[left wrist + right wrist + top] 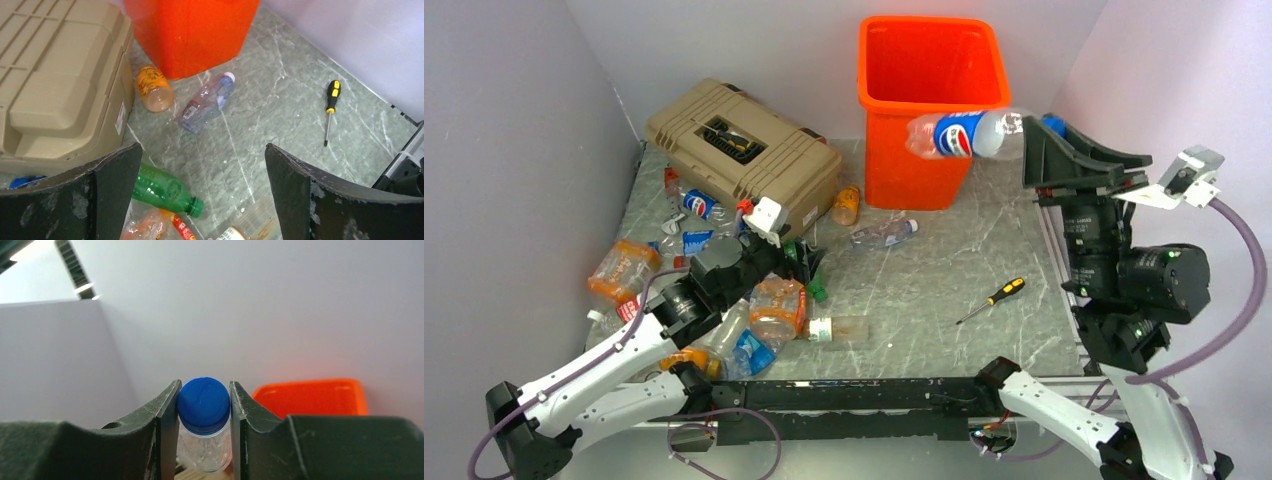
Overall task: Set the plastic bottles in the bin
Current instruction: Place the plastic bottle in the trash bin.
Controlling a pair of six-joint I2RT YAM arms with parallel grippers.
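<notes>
right hand [204, 390] — grips bottle [964, 133] near bin [904, 175] | left hand [202, 150] — spread wide

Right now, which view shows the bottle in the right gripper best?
Top external: the whole blue-labelled bottle shows, lying sideways near the bin's rim. Right wrist shows only its blue cap and neck between the fingers; left wrist misses it.

The right gripper [203, 390] is closed on a clear bottle [205, 452], its dark fingers [167, 415] pressing the neck on both sides just under the blue cap [204, 404]. Farther off, the bin's [310, 396] orange rim shows against a pale wall [225, 315].
</notes>
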